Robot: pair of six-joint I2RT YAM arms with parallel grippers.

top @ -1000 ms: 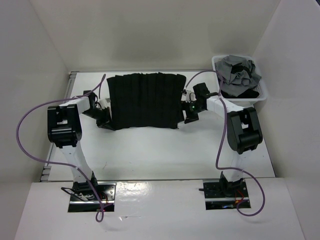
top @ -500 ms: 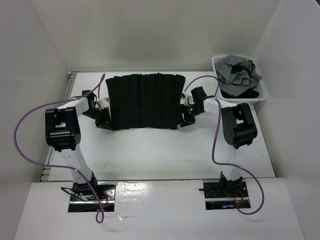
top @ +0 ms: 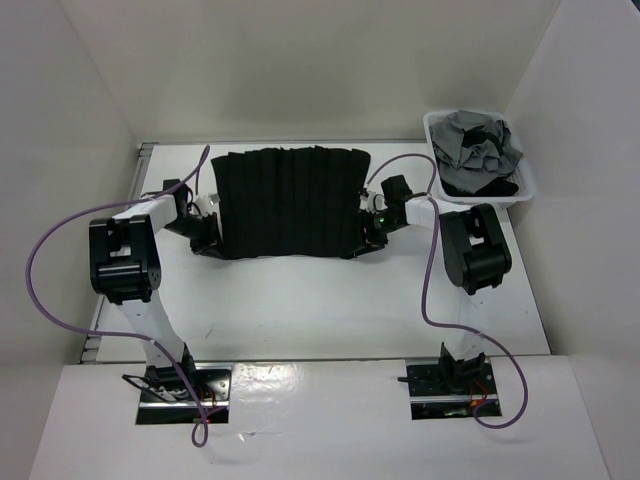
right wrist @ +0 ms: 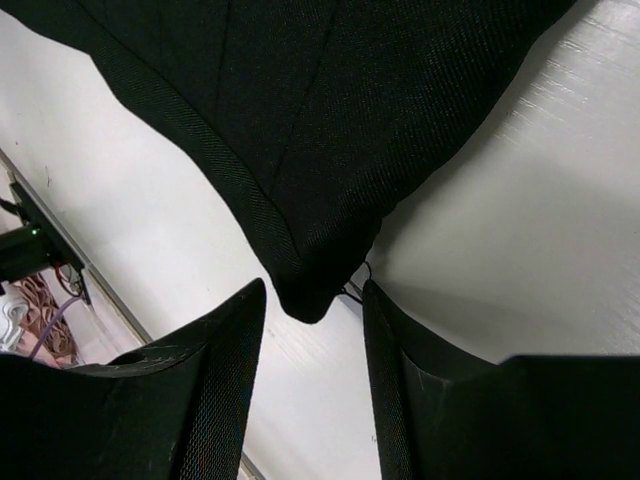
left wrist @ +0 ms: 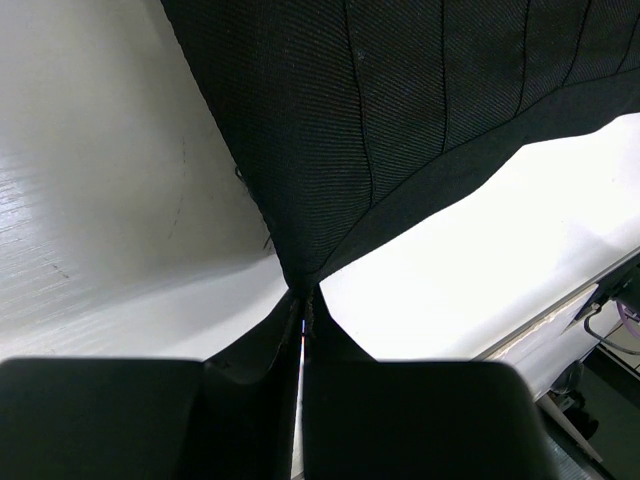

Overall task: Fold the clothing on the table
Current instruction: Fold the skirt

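The clothing (top: 290, 202), a wide black ribbed garment, lies spread flat at the back of the table (top: 330, 300). My left gripper (top: 208, 240) sits at its near left corner and is shut on that corner; in the left wrist view the clothing (left wrist: 400, 120) runs down into the pinched tips of the left gripper (left wrist: 303, 298). My right gripper (top: 368, 238) is at the near right corner. In the right wrist view the right gripper (right wrist: 315, 300) is open, and the corner of the clothing (right wrist: 320, 150) hangs just between its fingertips without being pinched.
A white basket (top: 520, 195) holding a grey garment (top: 478, 142) stands at the back right, just behind the right arm. White walls close in the table on three sides. A metal rail (top: 145, 160) runs along the left edge.
The right arm has come down, bringing its gripper onto the garment's near right corner, and its jaws have narrowed. The left gripper has stayed put, still pinching the left corner.
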